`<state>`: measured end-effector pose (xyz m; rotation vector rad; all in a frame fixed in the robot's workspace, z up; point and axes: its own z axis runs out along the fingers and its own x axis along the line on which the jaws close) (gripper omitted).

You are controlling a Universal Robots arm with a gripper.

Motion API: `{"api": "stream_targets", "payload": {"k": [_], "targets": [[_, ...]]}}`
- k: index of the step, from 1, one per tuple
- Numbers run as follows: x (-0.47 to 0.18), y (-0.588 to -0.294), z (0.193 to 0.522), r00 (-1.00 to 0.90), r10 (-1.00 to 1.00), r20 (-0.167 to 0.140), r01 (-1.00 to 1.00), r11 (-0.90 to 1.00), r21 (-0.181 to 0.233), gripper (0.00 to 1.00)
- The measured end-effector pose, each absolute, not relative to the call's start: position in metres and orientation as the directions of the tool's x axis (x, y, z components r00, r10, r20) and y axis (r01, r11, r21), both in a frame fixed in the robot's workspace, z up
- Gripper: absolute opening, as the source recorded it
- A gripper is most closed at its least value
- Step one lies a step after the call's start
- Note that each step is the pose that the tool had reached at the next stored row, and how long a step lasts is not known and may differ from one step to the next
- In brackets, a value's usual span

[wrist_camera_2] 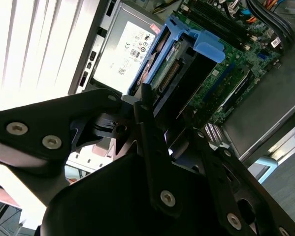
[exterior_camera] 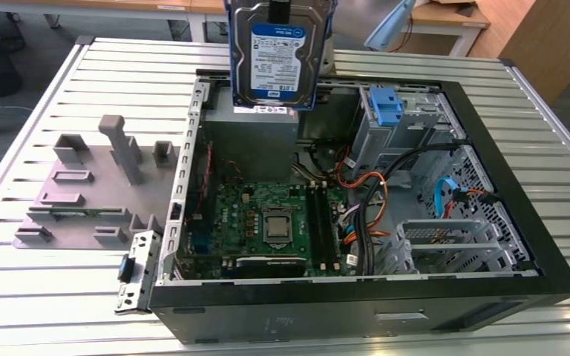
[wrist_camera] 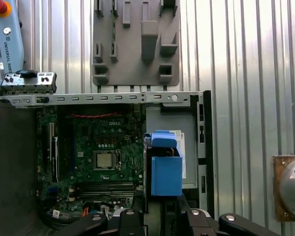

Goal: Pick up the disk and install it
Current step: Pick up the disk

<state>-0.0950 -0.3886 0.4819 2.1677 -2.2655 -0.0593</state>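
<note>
Disk (exterior_camera: 273,55): clear of every surface, hanging over the far end of the computer case (exterior_camera: 522,245), directly above the power supply (exterior_camera: 250,130), touching nothing but the claw.
Orientation: on edge, label face toward the exterior camera; from above, in the first wrist view, blue carrier bracket (wrist_camera: 166,169) seen end-on over the case's power-supply corner.
Likely reason for the hold: narrow top edge taken so that the lower end and the bracket's sides are free to enter a bay inside the case; a judgement, not a thing seen.
Gripper (exterior_camera: 279,10): pinching the disk at its upper edge; in the second wrist view, dark fingers (wrist_camera_2: 147,113) closed against the drive near its connector end.
Arm pose: wrist above the case and pointing straight down into it, judging by the first wrist view's plain look down onto the motherboard (wrist_camera: 100,157).
Clearance: well above the case's open side, apart from its walls.
Drive cage (exterior_camera: 418,122): inside the case, toward the exterior view's right of the disk, blue latch upright, apart from the disk.
Progress: pick-up done; installation not yet done, disk outside any bay.
</note>
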Motion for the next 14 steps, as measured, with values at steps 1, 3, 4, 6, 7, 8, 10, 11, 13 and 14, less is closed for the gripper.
{"api": "stream_targets", "payload": {"k": [1, 3, 4, 6, 7, 8, 10, 11, 13, 14], "targets": [[-0.0950, -0.3900, 0.4819, -0.044, -0.999, -0.022, -0.999, 0.044, 0.031, 0.35], [-0.0950, -0.3922, 0.4819, -0.044, -0.999, -0.022, -0.999, 0.044, 0.031, 0.35], [-0.0950, -0.3930, 0.4819, -0.044, -0.999, -0.022, -0.999, 0.044, 0.031, 0.35], [-0.0951, -0.3938, 0.4818, -0.045, -0.999, -0.022, -0.999, 0.044, 0.031, 0.35], [-0.0950, -0.3938, 0.4818, -0.045, -0.999, -0.022, -0.999, 0.044, 0.031, 0.35], [-0.0947, -0.3939, 0.4818, -0.044, -0.999, -0.022, -0.999, 0.044, 0.031, 0.35], [-0.0936, -0.3940, 0.4818, -0.044, -0.999, -0.022, -0.999, 0.044, 0.031, 0.35], [-0.0927, -0.3940, 0.4818, -0.044, -0.999, -0.022, -0.999, 0.044, 0.031, 0.35], [-0.0904, -0.3941, 0.4818, -0.044, -0.999, -0.022, -0.999, 0.044, 0.031, 0.35], [-0.0893, -0.3941, 0.4818, -0.044, -0.999, -0.022, -0.999, 0.044, 0.031, 0.35]]}}
